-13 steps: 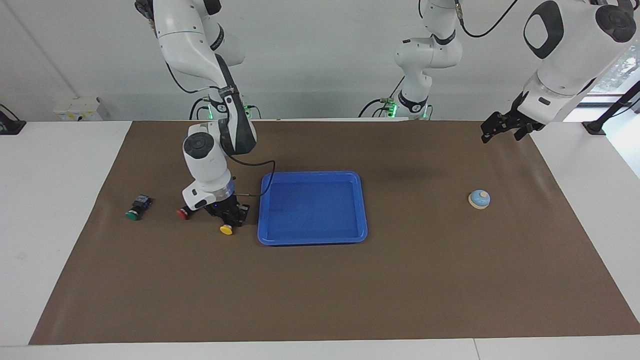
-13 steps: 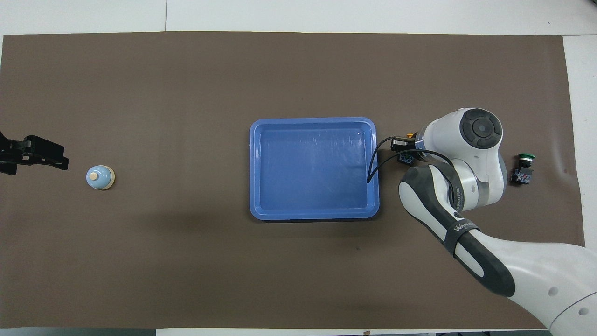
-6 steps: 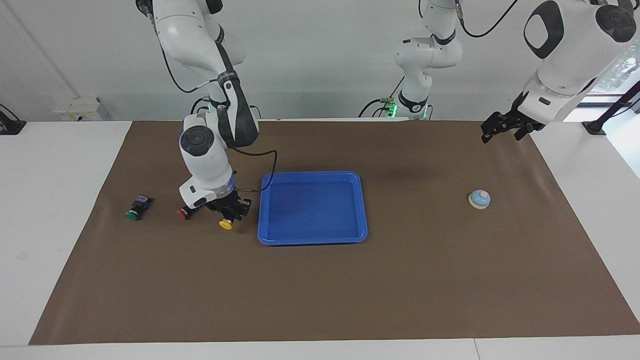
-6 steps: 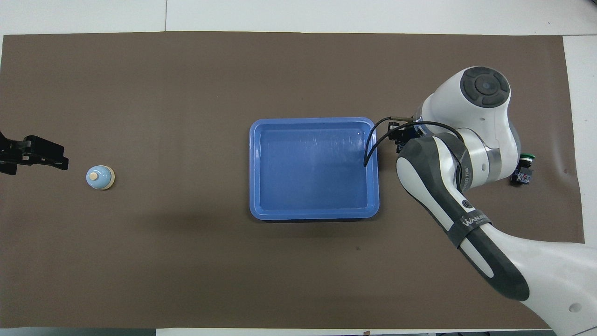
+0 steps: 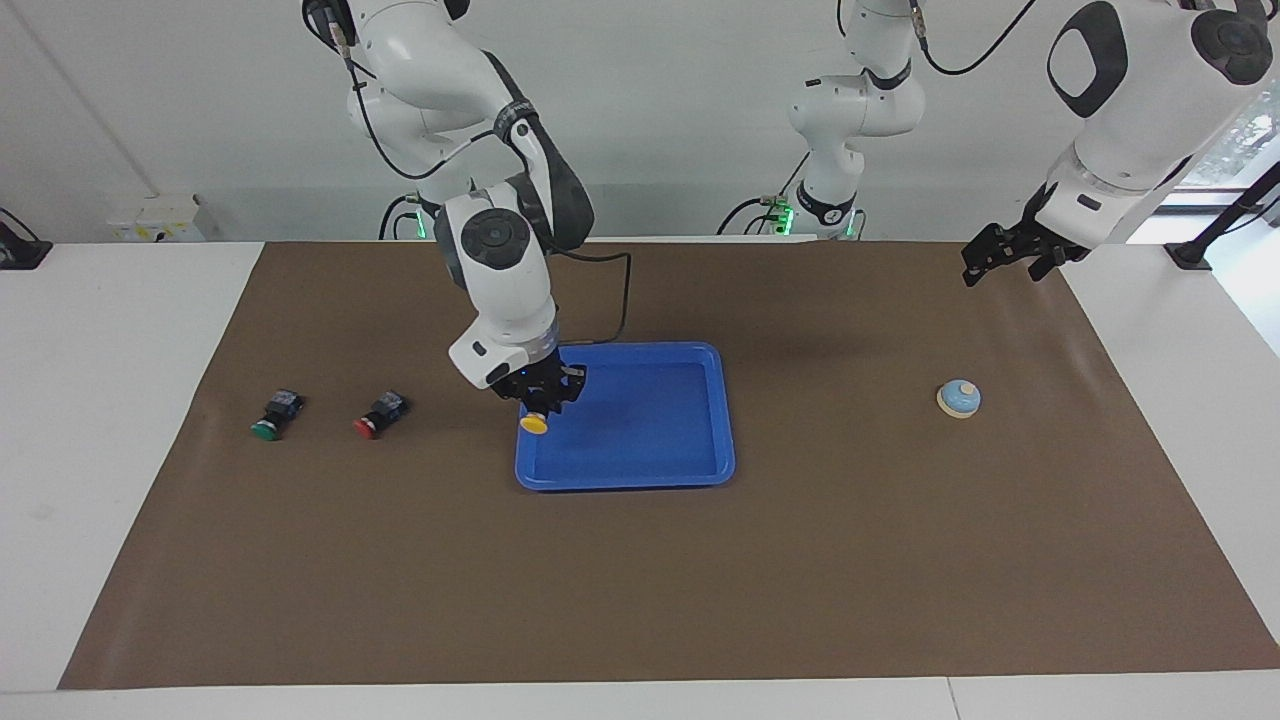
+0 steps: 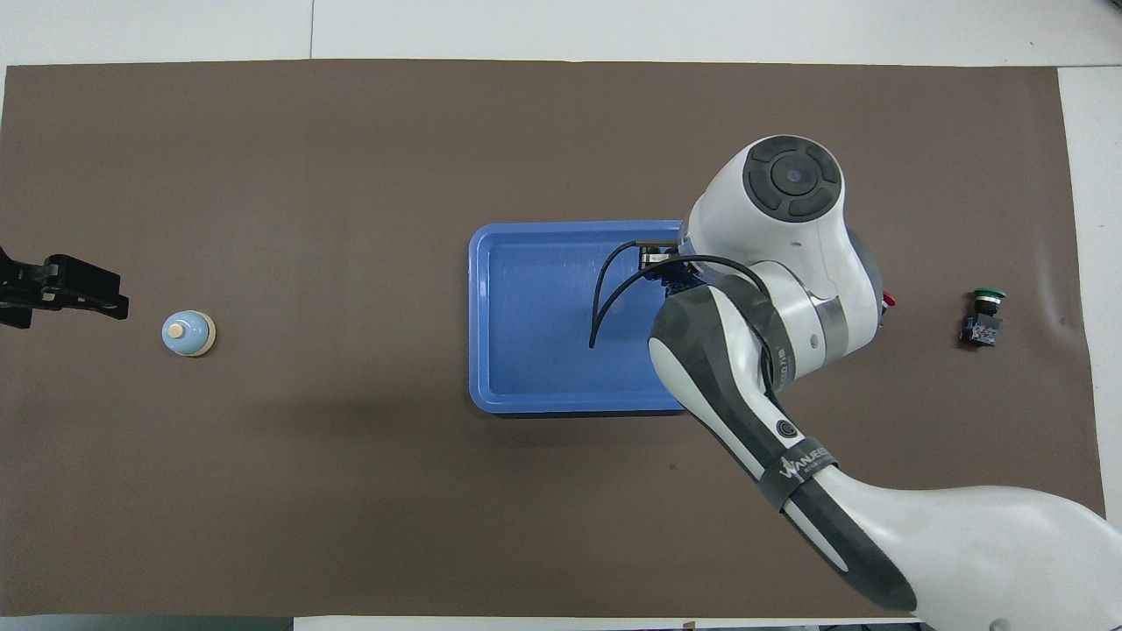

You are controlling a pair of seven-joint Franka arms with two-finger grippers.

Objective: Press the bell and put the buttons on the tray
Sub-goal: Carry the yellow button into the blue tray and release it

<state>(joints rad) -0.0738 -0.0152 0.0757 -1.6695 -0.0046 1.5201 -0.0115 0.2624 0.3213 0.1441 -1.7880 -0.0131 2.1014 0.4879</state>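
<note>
Your right tool has its fingers closed on the yellow button and holds it in the air over the blue tray, above the tray's end toward the right arm's side. The tray lies mid-worktop on the brown mat. The red button and the green button lie on the mat toward the right arm's end of the worktop, apart from each other, the red one closer to the tray. The bell sits on the mat toward the left arm's end, well apart from the tray. Your left tool waits raised over the mat's edge near the bell; you cannot tell how far it is open.
</note>
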